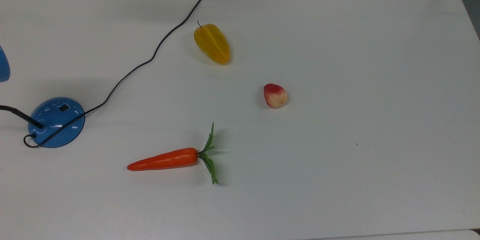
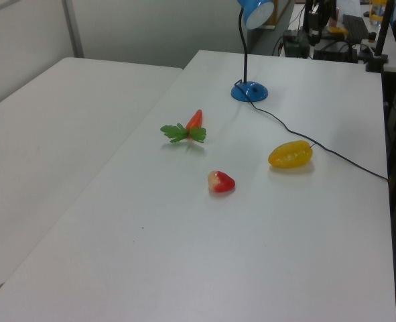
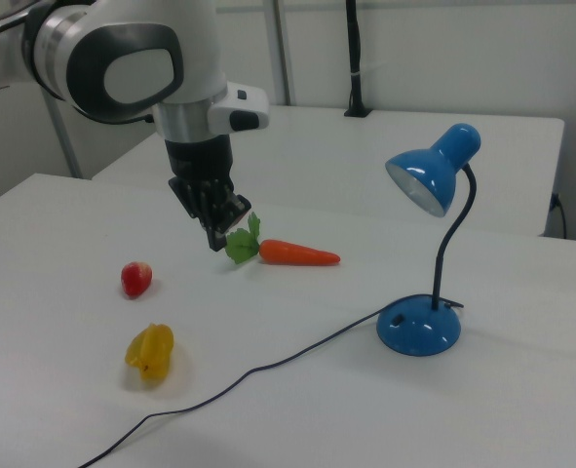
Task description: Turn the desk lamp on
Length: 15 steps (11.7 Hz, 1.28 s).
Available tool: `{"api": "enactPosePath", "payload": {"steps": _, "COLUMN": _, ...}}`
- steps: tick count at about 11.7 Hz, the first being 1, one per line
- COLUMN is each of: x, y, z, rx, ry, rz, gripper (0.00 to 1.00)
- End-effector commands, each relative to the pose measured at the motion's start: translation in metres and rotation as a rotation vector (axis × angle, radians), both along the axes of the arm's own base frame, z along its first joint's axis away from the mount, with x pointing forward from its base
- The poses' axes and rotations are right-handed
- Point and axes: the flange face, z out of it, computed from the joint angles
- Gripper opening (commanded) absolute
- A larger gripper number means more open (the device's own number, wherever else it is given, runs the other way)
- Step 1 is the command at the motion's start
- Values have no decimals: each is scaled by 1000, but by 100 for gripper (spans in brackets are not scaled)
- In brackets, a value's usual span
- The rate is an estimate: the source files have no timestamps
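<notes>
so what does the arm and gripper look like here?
In the right view, the arm is a bulky, rounded white shell with a large grey oval joint cap. Its wrist ends in a white flange with a small dark dot on its side. Below it, the gripper is black and blocky, narrowing towards its fingertips. No markings can be read.

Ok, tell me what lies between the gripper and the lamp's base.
In the right view, the carrot lies between the gripper and the lamp's base; past it, bare table.
</notes>
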Motion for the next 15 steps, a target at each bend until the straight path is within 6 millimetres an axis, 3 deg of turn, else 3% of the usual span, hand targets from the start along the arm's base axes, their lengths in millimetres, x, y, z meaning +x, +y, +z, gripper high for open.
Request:
{"api": "enactPosePath", "payload": {"steps": 1, "x": 8, "y": -8, "z": -12, "rx": -14, "ry": -82, "rz": -133, "gripper": 0}}
{"api": "enactPosePath", "payload": {"steps": 5, "x": 29, "y": -17, "z": -28, "rx": -31, "ry": -152, "rz": -308, "gripper": 0}}
{"api": "enactPosePath", "payload": {"steps": 9, "x": 42, "y": -57, "z": -49, "rx": -88, "ry": -212, "rz": -349, "gripper": 0}}
{"api": "enactPosePath", "payload": {"steps": 11, "x": 52, "y": -73, "z": -72, "rx": -107, "ry": -222, "rz": -328, "gripper": 0}}
{"api": "enactPosePath", "payload": {"steps": 15, "x": 81, "y": -84, "z": -129, "rx": -131, "ry": -266, "rz": -342, "gripper": 0}}
